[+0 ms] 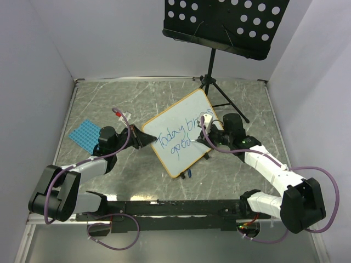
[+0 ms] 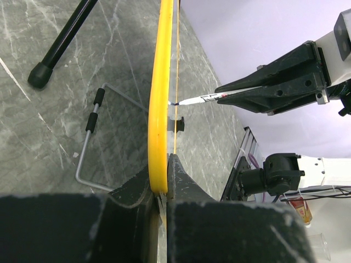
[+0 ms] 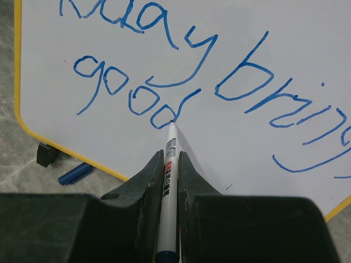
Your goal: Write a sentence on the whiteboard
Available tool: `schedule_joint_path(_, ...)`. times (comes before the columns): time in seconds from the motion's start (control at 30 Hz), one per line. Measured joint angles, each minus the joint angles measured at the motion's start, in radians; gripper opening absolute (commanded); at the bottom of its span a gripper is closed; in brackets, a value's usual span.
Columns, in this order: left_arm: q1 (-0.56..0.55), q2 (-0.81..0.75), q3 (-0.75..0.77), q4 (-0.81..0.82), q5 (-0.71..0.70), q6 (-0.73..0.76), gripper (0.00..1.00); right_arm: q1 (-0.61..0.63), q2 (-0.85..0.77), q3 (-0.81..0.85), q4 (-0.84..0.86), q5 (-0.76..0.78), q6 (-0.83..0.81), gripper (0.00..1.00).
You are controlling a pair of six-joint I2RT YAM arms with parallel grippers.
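Note:
The whiteboard [image 1: 181, 112], white with a thin orange-yellow frame, stands tilted in the middle of the table. My left gripper [image 1: 141, 137] is shut on its left edge; in the left wrist view the yellow frame [image 2: 159, 82] runs between the fingers of the left gripper [image 2: 163, 189]. The sentence [image 3: 164, 60] reads "Today brings good" in blue, on two lines. My right gripper [image 3: 170, 159] is shut on a white marker [image 3: 169, 181]. The marker's tip touches the board at the last "d" of "good".
A black perforated music stand [image 1: 225, 22] rises at the back, its tripod legs just behind the board. A blue studded mat [image 1: 85, 136] lies at the left. A blue marker cap [image 3: 75, 173] rests by the board's lower edge. The board's wire prop [image 2: 90, 148] shows behind it.

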Motion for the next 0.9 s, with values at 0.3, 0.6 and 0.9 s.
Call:
schedule_joint_path(0.3,0.000,0.000,0.000,0.000,0.000,0.000,0.01,-0.005,0.000,0.000,-0.015,-0.008,-0.025,0.00)
schedule_joint_path(0.6,0.000,0.000,0.000,0.000,0.000,0.000,0.01,-0.037,0.000,0.001,-0.060,-0.017,-0.042,0.00)
schedule_joint_path(0.9,0.000,-0.001,0.000,0.001,0.001,0.000,0.01,-0.077,-0.043,0.001,-0.076,-0.039,-0.038,0.00)
